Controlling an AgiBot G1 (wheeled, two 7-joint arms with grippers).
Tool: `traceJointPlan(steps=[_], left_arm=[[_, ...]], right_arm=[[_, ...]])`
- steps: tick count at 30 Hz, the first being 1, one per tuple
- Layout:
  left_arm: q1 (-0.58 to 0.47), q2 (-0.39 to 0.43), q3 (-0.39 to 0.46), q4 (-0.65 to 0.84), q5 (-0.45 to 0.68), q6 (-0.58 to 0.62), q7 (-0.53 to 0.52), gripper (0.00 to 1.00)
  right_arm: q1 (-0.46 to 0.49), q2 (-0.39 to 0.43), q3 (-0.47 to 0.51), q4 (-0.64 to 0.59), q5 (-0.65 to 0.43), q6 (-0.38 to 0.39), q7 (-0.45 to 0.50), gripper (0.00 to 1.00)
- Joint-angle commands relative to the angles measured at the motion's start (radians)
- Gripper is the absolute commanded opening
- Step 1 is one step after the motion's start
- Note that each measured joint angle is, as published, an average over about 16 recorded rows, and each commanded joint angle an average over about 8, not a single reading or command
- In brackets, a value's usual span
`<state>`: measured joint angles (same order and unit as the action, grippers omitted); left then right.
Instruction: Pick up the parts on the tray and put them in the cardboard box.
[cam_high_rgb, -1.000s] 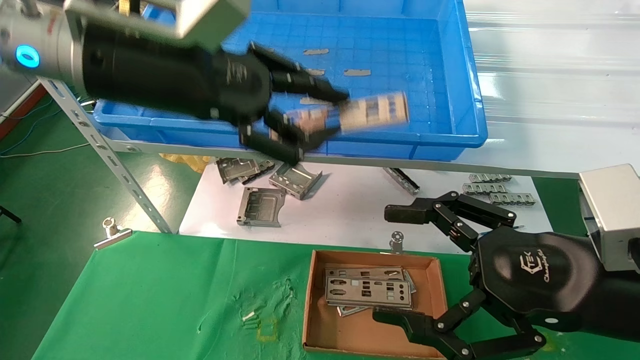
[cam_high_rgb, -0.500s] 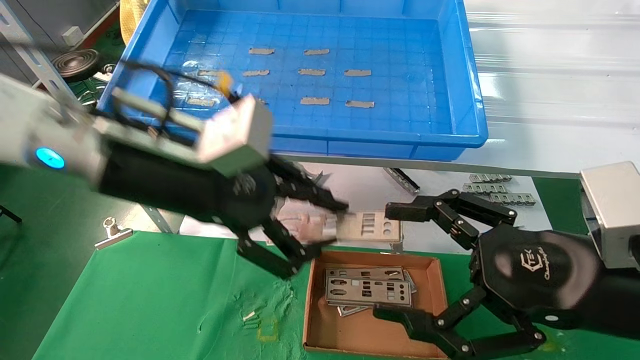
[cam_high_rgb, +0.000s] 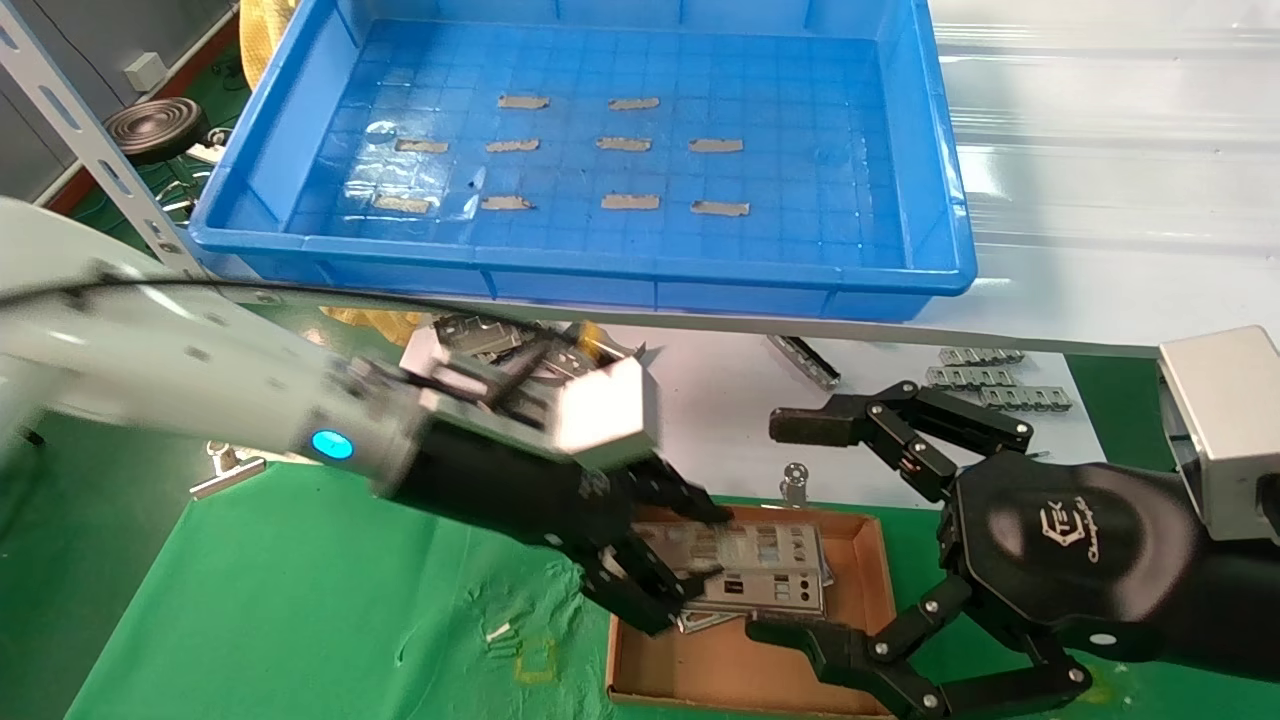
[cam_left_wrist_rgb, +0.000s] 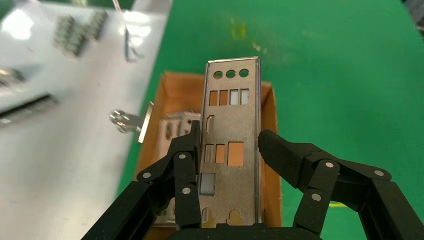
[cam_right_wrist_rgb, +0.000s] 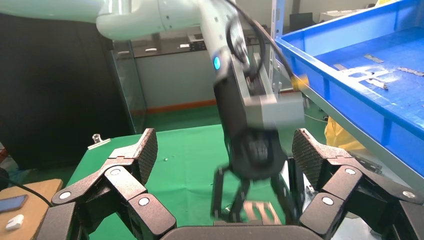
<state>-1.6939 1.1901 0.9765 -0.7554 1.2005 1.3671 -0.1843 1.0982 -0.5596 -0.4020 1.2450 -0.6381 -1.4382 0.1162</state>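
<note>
Left end effector (cam_high_rgb: 690, 555) sits at lower centre of the head view, over the left half of the box (cam_high_rgb: 640, 660), its fingers clamped on one plate (cam_high_rgb: 760, 548). In the left wrist view the plate (cam_left_wrist_rgb: 231, 145) runs out lengthwise from between the fingers (cam_left_wrist_rgb: 186, 165), held by its two long edges, its free end with three round holes reaching toward the box's far wall (cam_left_wrist_rgb: 175, 82). Whether the plate touches the stack below cannot be told.

Stacked plates (cam_high_rgb: 775, 595) lie in the upper half of the box; bare cardboard floor shows along its lower edge.

Right end effector (cam_high_rgb: 790, 530) is at lower right, fingers spread wide, one above the box's upper right corner and one over its lower right edge. The gap between the two end effectors over the box is narrow.

The tray (cam_high_rgb: 935, 180) fills the upper centre of the frame; its floor shows only grey tape strips (cam_high_rgb: 625, 201). Its near rim overhangs a white bench (cam_high_rgb: 720, 420) carrying brackets (cam_high_rgb: 480, 335) and toothed strips (cam_high_rgb: 985, 378). Green cloth (cam_high_rgb: 300, 600) to the left of the box is open.
</note>
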Motion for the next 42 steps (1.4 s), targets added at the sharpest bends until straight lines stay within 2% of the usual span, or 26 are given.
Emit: traceJointPlan(steps=[1, 8, 13, 14, 15, 16, 21, 23, 34, 42], left_arm=[[0.014, 0.027, 0.012, 0.020, 0.014, -0.016, 0.000, 0.00], [0.055, 0.127, 0.059, 0.075, 0.105, -0.138, 0.045, 0.00], [0.080, 0.156, 0.096, 0.066, 0.158, -0.221, 0.056, 0.00], [0.086, 0.158, 0.103, 0.061, 0.166, -0.237, 0.054, 0.03], [0.091, 0.159, 0.110, 0.055, 0.172, -0.251, 0.051, 0.09], [0.096, 0.159, 0.117, 0.049, 0.177, -0.264, 0.048, 0.19], [0.111, 0.159, 0.144, 0.023, 0.192, -0.312, 0.028, 0.82], [0.114, 0.158, 0.152, 0.015, 0.192, -0.323, 0.020, 0.98], [0.112, 0.155, 0.179, -0.003, 0.179, -0.364, -0.009, 1.00], [0.097, 0.129, 0.165, -0.022, 0.123, -0.331, -0.004, 1.00]], right_arm=[[0.000, 0.000, 0.000, 0.000, 0.000, 0.000, 0.000, 1.00], [0.000, 0.000, 0.000, 0.000, 0.000, 0.000, 0.000, 1.00], [0.000, 0.000, 0.000, 0.000, 0.000, 0.000, 0.000, 1.00], [0.000, 0.000, 0.000, 0.000, 0.000, 0.000, 0.000, 1.00], [0.000, 0.000, 0.000, 0.000, 0.000, 0.000, 0.000, 1.00], [0.000, 0.000, 0.000, 0.000, 0.000, 0.000, 0.000, 1.00], [0.000, 0.000, 0.000, 0.000, 0.000, 0.000, 0.000, 1.00], [0.000, 0.000, 0.000, 0.000, 0.000, 0.000, 0.000, 1.00], [0.000, 0.000, 0.000, 0.000, 0.000, 0.000, 0.000, 1.00], [0.000, 0.000, 0.000, 0.000, 0.000, 0.000, 0.000, 1.00]])
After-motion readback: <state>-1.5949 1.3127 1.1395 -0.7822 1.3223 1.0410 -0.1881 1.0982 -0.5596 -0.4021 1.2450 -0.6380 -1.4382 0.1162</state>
